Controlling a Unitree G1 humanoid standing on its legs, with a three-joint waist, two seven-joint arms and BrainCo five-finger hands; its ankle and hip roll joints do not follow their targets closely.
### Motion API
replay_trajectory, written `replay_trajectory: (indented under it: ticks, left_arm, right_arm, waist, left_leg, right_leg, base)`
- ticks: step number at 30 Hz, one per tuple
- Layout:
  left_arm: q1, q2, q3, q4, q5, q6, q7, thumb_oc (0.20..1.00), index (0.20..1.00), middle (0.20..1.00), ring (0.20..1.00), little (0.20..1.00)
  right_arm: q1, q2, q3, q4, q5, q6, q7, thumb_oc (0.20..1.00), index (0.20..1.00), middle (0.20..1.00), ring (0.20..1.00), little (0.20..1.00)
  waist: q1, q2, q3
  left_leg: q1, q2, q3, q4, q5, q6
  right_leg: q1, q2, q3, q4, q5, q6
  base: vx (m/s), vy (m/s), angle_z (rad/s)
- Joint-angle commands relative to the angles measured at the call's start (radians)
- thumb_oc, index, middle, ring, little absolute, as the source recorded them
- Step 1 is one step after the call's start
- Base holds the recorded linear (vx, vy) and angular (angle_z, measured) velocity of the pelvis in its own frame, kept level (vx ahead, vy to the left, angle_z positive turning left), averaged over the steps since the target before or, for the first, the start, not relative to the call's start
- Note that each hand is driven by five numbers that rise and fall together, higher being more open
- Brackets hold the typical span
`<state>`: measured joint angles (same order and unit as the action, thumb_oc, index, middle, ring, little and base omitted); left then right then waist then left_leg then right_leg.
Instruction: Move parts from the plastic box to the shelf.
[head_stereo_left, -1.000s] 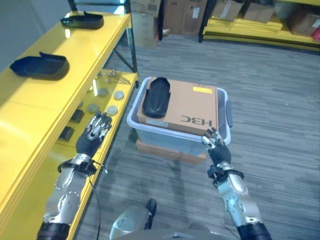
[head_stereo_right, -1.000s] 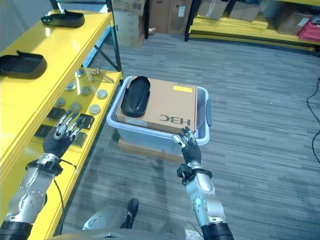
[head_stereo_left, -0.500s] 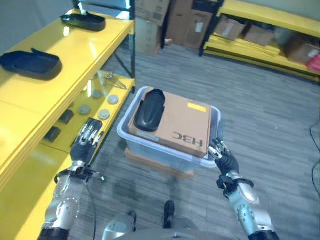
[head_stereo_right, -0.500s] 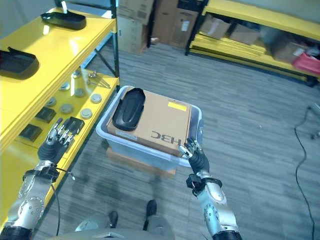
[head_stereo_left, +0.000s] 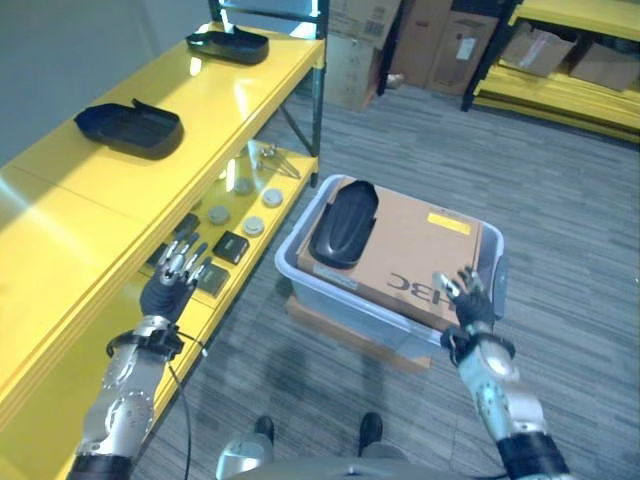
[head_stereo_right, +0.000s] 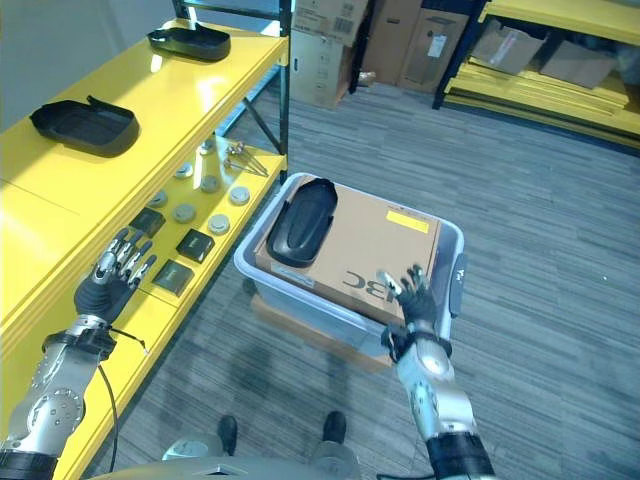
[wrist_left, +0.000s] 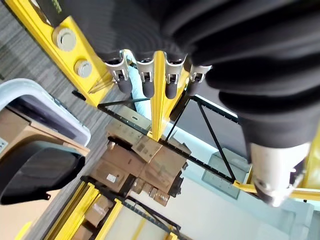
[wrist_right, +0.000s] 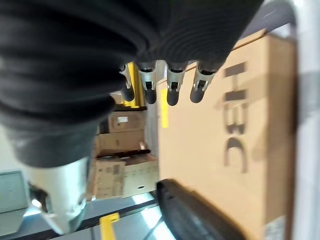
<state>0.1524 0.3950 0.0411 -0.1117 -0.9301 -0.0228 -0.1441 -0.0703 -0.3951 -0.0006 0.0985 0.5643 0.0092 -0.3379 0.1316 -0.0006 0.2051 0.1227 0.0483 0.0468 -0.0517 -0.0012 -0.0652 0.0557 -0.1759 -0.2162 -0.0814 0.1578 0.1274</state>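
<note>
A pale plastic box (head_stereo_left: 300, 272) stands on the floor with a brown carton (head_stereo_left: 420, 258) lying in it. A black oval part (head_stereo_left: 343, 224) rests on the carton's far left end. Two more black parts (head_stereo_left: 128, 124) (head_stereo_left: 228, 43) lie on the yellow shelf's top board (head_stereo_left: 60, 210). My left hand (head_stereo_left: 170, 290) is open over the lower shelf board, empty. My right hand (head_stereo_left: 468, 304) is open above the carton's near right corner, fingers straight, holding nothing. The black part (wrist_right: 200, 220) lies well beyond my right fingers (wrist_right: 172, 90).
Round metal discs (head_stereo_left: 255, 205) and small dark blocks (head_stereo_left: 230, 246) lie on the lower shelf board. Cardboard boxes (head_stereo_left: 365, 50) stand at the back by a black rack post. Another yellow shelf (head_stereo_left: 560, 90) runs along the far right. A flat brown slab (head_stereo_left: 350, 335) sits under the box.
The whole picture has shifted, so the camera moved. My right hand moved from the box's near rim to over the carton's corner. My left hand stays open beside the shelf.
</note>
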Motion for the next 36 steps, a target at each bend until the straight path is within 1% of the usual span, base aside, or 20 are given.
replay_trajectory:
  ticks: [1,3,5,6,7,8,9,11,12,14,17,22,23,27,29,32,36]
  left_arm:
    - [0.006,0.050,-0.004,-0.040,0.025,-0.024,-0.014,1.000,1.000,1.000,1.000,1.000]
    - [0.007,0.060,-0.010,-0.039,0.014,-0.013,-0.022,1.000,1.000,1.000,1.000,1.000]
    - [0.007,0.074,-0.013,-0.043,0.006,-0.003,-0.033,1.000,1.000,1.000,1.000,1.000]
    - [0.003,0.084,-0.032,-0.044,0.012,-0.006,-0.047,1.000,1.000,1.000,1.000,1.000]
    - [0.004,0.097,-0.038,-0.044,0.006,-0.010,-0.059,1.000,1.000,1.000,1.000,1.000]
    - [0.001,0.101,-0.041,-0.045,0.003,-0.011,-0.061,1.000,1.000,1.000,1.000,1.000]
    - [-0.013,0.115,-0.058,-0.043,-0.015,-0.018,-0.065,1.000,1.000,1.000,1.000,1.000]
    - [-0.036,0.126,-0.076,-0.032,-0.033,-0.028,-0.067,1.000,1.000,1.000,1.000,1.000]
    - [-0.064,0.133,-0.094,-0.022,-0.051,-0.044,-0.072,1.000,1.000,1.000,1.000,1.000]
    - [-0.093,0.137,-0.118,-0.009,-0.065,-0.063,-0.072,1.000,1.000,1.000,1.000,1.000]
    - [-0.111,0.140,-0.143,0.003,-0.074,-0.080,-0.083,1.000,1.000,1.000,1.000,1.000]
    - [-0.119,0.145,-0.174,0.011,-0.083,-0.095,-0.091,1.000,1.000,1.000,1.000,1.000]
    - [-0.128,0.147,-0.190,0.018,-0.092,-0.119,-0.097,1.000,1.000,1.000,1.000,1.000]
    - [-0.158,0.151,-0.212,0.027,-0.121,-0.161,-0.078,1.000,1.000,1.000,1.000,1.000]
    - [-0.170,0.155,-0.217,0.043,-0.122,-0.179,-0.078,1.000,1.000,1.000,1.000,1.000]
    - [-0.176,0.153,-0.217,0.051,-0.117,-0.189,-0.081,1.000,1.000,1.000,1.000,1.000]
    - [-0.181,0.153,-0.218,0.055,-0.115,-0.203,-0.081,1.000,1.000,1.000,1.000,1.000]
  right_arm:
    - [-0.101,-0.055,-0.003,0.022,-0.022,-0.051,-0.099,1.000,1.000,1.000,1.000,1.000]
    - [-0.172,-0.072,0.004,0.113,-0.052,-0.056,-0.134,1.000,1.000,1.000,1.000,1.000]
    - [-0.236,-0.102,-0.001,0.195,-0.091,-0.041,-0.164,1.000,1.000,1.000,1.000,1.000]
    - [-0.304,-0.134,0.013,0.292,-0.086,-0.062,-0.257,1.000,1.000,1.000,1.000,1.000]
    - [-0.337,-0.152,0.007,0.349,-0.083,-0.070,-0.292,1.000,1.000,1.000,1.000,1.000]
    - [-0.350,-0.160,0.003,0.371,-0.086,-0.076,-0.300,1.000,1.000,1.000,1.000,1.000]
    - [-0.403,-0.185,0.003,0.443,-0.118,-0.085,-0.340,1.000,1.000,1.000,1.000,1.000]
    - [-0.449,-0.203,0.006,0.505,-0.121,-0.082,-0.356,1.000,1.000,1.000,1.000,1.000]
    - [-0.486,-0.218,0.015,0.566,-0.120,-0.095,-0.357,1.000,1.000,1.000,1.000,1.000]
    - [-0.520,-0.229,0.033,0.637,-0.124,-0.123,-0.388,1.000,1.000,1.000,1.000,1.000]
    - [-0.542,-0.245,0.047,0.699,-0.146,-0.135,-0.427,1.000,1.000,1.000,1.000,1.000]
    - [-0.567,-0.281,0.058,0.787,-0.133,-0.124,-0.430,1.000,1.000,1.000,1.000,1.000]
    - [-0.593,-0.303,0.080,0.823,-0.133,-0.112,-0.433,1.000,1.000,1.000,1.000,1.000]
    - [-0.662,-0.335,0.114,0.921,-0.131,-0.132,-0.400,1.000,1.000,1.000,1.000,1.000]
    - [-0.691,-0.343,0.129,0.941,-0.124,-0.133,-0.392,1.000,1.000,1.000,1.000,1.000]
    - [-0.717,-0.347,0.147,0.948,-0.132,-0.121,-0.387,1.000,1.000,1.000,1.000,1.000]
    - [-0.765,-0.353,0.196,0.968,-0.147,-0.090,-0.376,1.000,1.000,1.000,1.000,1.000]
  waist:
    - [0.060,0.014,-0.060]
    - [0.093,0.017,-0.058]
    - [0.121,0.017,-0.053]
    - [0.147,0.019,-0.044]
    - [0.160,0.019,-0.039]
    - [0.164,0.020,-0.037]
    - [0.178,0.023,-0.030]
    - [0.190,0.028,-0.019]
    - [0.198,0.033,-0.001]
    - [0.207,0.039,0.019]
    - [0.214,0.044,0.038]
    - [0.221,0.055,0.057]
    - [0.222,0.059,0.069]
    - [0.230,0.071,0.103]
    - [0.232,0.072,0.119]
    - [0.237,0.072,0.134]
    - [0.246,0.073,0.158]
  left_leg:
    - [-0.108,0.039,-0.103,0.032,0.041,0.031]
    - [-0.118,0.037,-0.120,0.039,0.037,0.030]
    - [-0.134,0.035,-0.137,0.052,0.032,0.028]
    - [-0.152,0.031,-0.154,0.062,0.031,0.026]
    - [-0.164,0.030,-0.161,0.069,0.029,0.026]
    - [-0.170,0.029,-0.164,0.073,0.028,0.026]
    - [-0.194,0.025,-0.175,0.087,0.024,0.026]
    - [-0.217,0.019,-0.185,0.097,0.022,0.028]
    - [-0.245,0.010,-0.194,0.108,0.020,0.029]
    - [-0.273,0.000,-0.204,0.123,0.018,0.032]
    - [-0.295,-0.009,-0.213,0.137,0.015,0.034]
    - [-0.310,-0.022,-0.219,0.145,0.012,0.036]
    - [-0.321,-0.026,-0.217,0.147,0.011,0.037]
    - [-0.361,-0.040,-0.220,0.164,0.009,0.043]
    - [-0.379,-0.043,-0.220,0.176,0.008,0.045]
    - [-0.395,-0.048,-0.222,0.186,0.008,0.046]
    - [-0.416,-0.054,-0.225,0.196,0.008,0.048]
  right_leg:
    - [-0.038,-0.047,-0.041,0.059,-0.048,0.063]
    - [-0.036,-0.055,-0.060,0.063,-0.048,0.066]
    - [-0.041,-0.062,-0.074,0.070,-0.048,0.070]
    - [-0.047,-0.069,-0.089,0.078,-0.048,0.072]
    - [-0.052,-0.072,-0.097,0.084,-0.049,0.074]
    - [-0.055,-0.074,-0.100,0.087,-0.050,0.074]
    - [-0.071,-0.080,-0.108,0.096,-0.052,0.076]
    - [-0.088,-0.085,-0.112,0.105,-0.055,0.078]
    - [-0.106,-0.092,-0.117,0.112,-0.057,0.079]
    - [-0.123,-0.101,-0.123,0.119,-0.058,0.080]
    - [-0.129,-0.111,-0.133,0.122,-0.058,0.081]
    - [-0.132,-0.123,-0.137,0.119,-0.055,0.086]
    - [-0.138,-0.130,-0.136,0.114,-0.051,0.089]
    - [-0.168,-0.145,-0.129,0.117,-0.046,0.092]
    - [-0.179,-0.150,-0.130,0.121,-0.044,0.093]
    - [-0.188,-0.153,-0.130,0.123,-0.044,0.092]
    - [-0.200,-0.157,-0.127,0.121,-0.042,0.091]
  base:
    - [0.07,0.098,0.19]
    - [0.05,0.075,0.21]
    - [0.02,0.058,0.36]
    - [0.01,0.059,0.43]
    - [0.00,0.049,0.57]
    - [-0.03,0.050,0.50]
    - [-0.05,0.059,0.60]
    - [-0.10,0.070,0.34]
    - [-0.15,0.064,0.16]
    - [-0.13,0.049,0.14]
    - [-0.04,0.020,0.12]
    - [0.00,0.058,0.06]
    - [-0.06,0.095,0.13]
    - [-0.07,0.067,0.05]
    - [-0.07,0.026,0.03]
    - [-0.04,0.017,0.06]
    - [-0.02,0.016,0.02]
